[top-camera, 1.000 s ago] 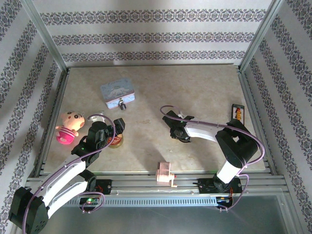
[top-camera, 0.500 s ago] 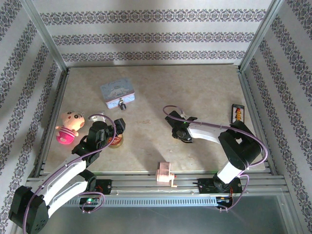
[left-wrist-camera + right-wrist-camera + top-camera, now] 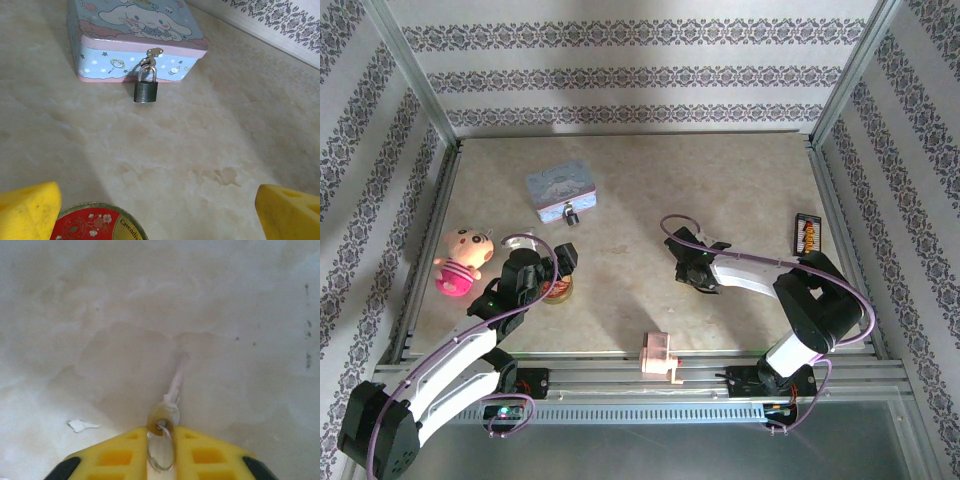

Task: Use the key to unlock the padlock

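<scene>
Now right gripper (image 3: 161, 434) slightly further right than second ago, pinching key (image 3: 171, 392) at ring end; key's long axis runs straight out from fingertips, blade leading; left gripper (image 3: 159, 210) wide open, facing padlock (image 3: 145, 90) on tin (image 3: 100, 55).

Over the past second the right gripper (image 3: 692, 272) has slid a short way across the table (image 3: 740, 180) toward its right edge, carrying the loop of purple cable (image 3: 672, 222) along with it. The right arm's elbow (image 3: 815, 300) has shifted slightly to the right, near the dark card (image 3: 805, 233) by the right edge, which still lies uncovered beside the arm.
</scene>
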Controlling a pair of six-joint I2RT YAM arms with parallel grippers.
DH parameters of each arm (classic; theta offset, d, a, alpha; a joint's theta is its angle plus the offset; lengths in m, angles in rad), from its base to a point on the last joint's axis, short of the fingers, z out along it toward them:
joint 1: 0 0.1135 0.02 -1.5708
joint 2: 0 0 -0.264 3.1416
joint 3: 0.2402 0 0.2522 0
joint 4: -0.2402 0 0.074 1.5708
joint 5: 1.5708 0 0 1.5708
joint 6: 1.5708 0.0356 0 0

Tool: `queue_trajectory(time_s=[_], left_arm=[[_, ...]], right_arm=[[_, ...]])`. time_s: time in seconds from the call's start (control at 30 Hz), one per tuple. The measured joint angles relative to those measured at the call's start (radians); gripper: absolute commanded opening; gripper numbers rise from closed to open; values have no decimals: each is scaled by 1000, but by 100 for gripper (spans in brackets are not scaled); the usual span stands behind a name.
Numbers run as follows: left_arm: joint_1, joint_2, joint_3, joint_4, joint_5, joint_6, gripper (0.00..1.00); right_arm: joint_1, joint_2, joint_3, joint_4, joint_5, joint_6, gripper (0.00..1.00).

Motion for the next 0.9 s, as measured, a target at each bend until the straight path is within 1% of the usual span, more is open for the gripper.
queue_trajectory(time_s=[0.13, 0.23, 0.37, 0.47, 0.6, 0.73, 0.9], left_arm=[[0, 0, 0, 0, 0, 0, 99], [0, 1, 1, -1, 0, 0, 99], [0, 1, 17, -2, 8, -3, 99], [0, -3, 31, -4, 23, -6, 99], [0, -23, 40, -3, 77, -3, 99], [0, -39, 40, 18, 156, 11, 99], [0, -41, 36, 74, 238, 49, 99]], right_arm=[[0, 0, 0, -6, 3, -9, 4], [1, -1, 3, -23, 18, -23, 0], [10, -24, 3, -67, 45, -69, 0], [42, -68, 7, -94, 68, -132, 0], [88, -121, 37, -131, 63, -218, 0], [103, -183, 72, -140, -30, -278, 0], [91, -303, 82, -84, -241, -294, 0]])
